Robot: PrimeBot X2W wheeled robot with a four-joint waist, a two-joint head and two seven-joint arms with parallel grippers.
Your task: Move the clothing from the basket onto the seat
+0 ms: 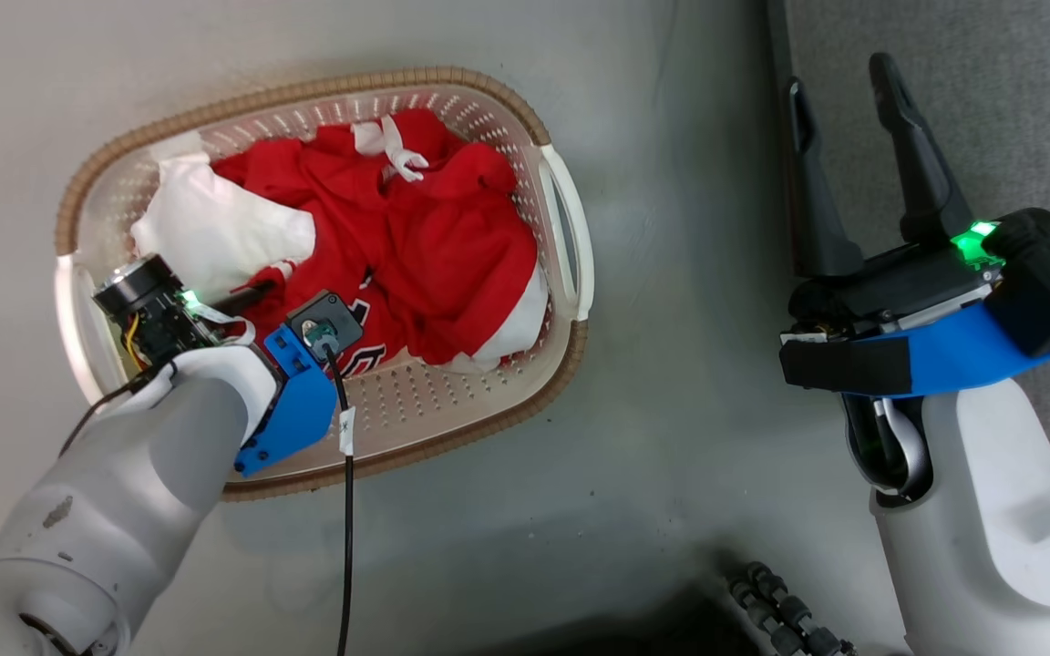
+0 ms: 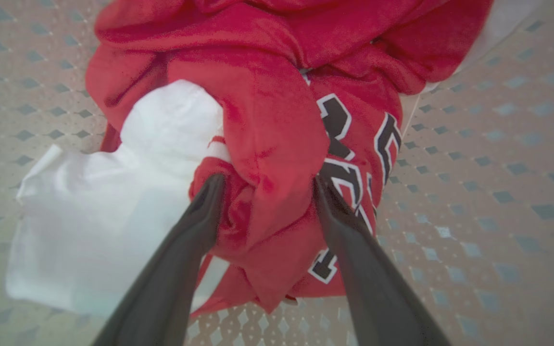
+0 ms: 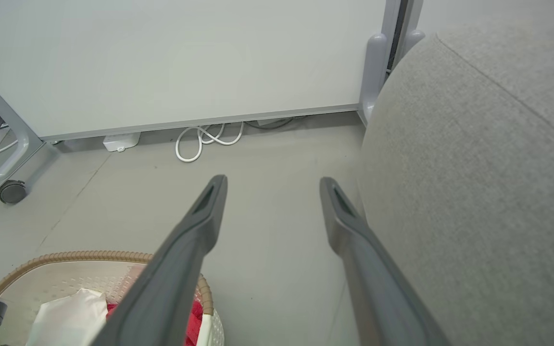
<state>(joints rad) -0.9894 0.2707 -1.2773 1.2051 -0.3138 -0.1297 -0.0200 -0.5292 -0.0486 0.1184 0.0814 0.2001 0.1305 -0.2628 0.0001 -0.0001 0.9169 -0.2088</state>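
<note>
Found left gripper (image 2: pixel 268 182) down inside the basket (image 1: pixel 306 91), jaws spread wide and not clenched, straddling a bunched red fold of the clothing (image 1: pixel 434 237). Saw both fingers (image 2: pixel 181 254) lying against the fabric on either side, with the fold between them but not clamped. Noted dark lettering with white outlines on the jersey just beside the right-hand finger in the left wrist view, and a white fabric piece (image 2: pixel 89 216) beside the other finger. Saw all the clothing heaped inside the basket: red over most of it, white at the robot's left end, a white drawstring (image 1: pixel 393 150) on top at the far side. Located basket on the grey floor (image 1: pixel 671 410), apart from the seat (image 3: pixel 474 168). Found right gripper (image 1: pixel 838 77) released as well, jaws wide, holding nothing, hovering above the floor just beside the seat's rounded edge. Recorded a looped white cable (image 3: pixel 205 139) on the floor at the foot of a pale panel (image 3: pixel 185 57) beyond.
</note>
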